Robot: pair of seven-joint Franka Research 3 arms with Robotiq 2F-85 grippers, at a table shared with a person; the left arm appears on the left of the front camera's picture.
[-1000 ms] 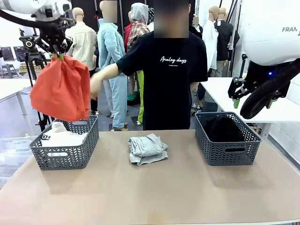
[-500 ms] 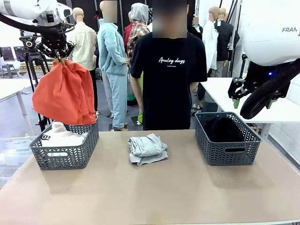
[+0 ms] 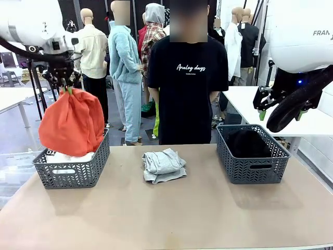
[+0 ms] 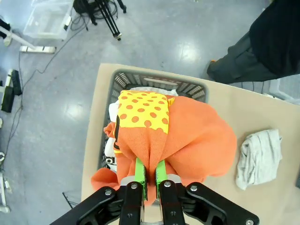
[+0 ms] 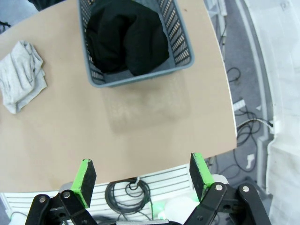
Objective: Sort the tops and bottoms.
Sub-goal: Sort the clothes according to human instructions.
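My left end effector point(image 4: 150, 174) pinches the orange top point(image 3: 72, 124) over the left basket point(image 3: 70, 174); right end effector point(image 5: 143, 174) wide. I'd lower until fabric pools inside, then release.

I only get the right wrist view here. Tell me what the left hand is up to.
Observer: The left hand is shut on a bright orange soft garment, which hangs from it.
Operator: Say what's under it.
Observer: A dark grey plastic basket at the left end of the table. The garment's lower end reaches its rim, and a white garment with black print lies inside.
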